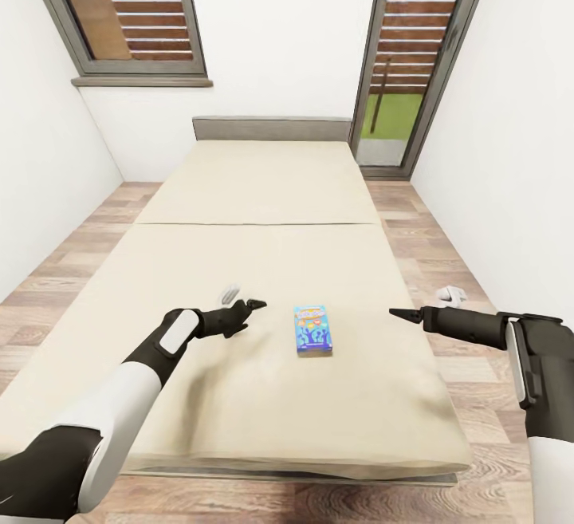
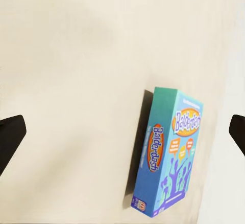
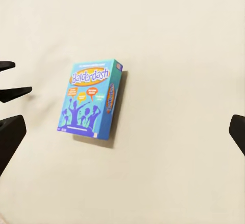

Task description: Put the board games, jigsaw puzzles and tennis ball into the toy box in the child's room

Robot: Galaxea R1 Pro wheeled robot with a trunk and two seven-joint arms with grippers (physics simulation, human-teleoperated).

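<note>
**Blue Balderdash box flat on the bed, both grippers spread wide on either side**

Head view: beige mattress of the bed, smooth and matte, one seam straight across its middle; grey headboard at the far end against a white wall. Wood-plank floor down both sides. Slatted dark-framed window at the far left, a taller slatted glazed door at the far right with green beyond.

Blue board game lying face up near the foot edge of the mattress, right of the middle. Left gripper over the mattress just to the box's left, not touching. Right gripper over the mattress near its right edge, farther from the box.

Left wrist view: box seen obliquely, long side panel and cover both readable, "Balderdash" in orange-ringed lettering; thin rectangular card box, glossy print. Dark fingertips at opposite edges of the frame, spread wide, nothing between them.

Right wrist view: cover of the box seen almost square on, blue silhouette figures and coloured speech bubbles, short shadow at one side. Fingertips wide apart, holding nothing.
</note>
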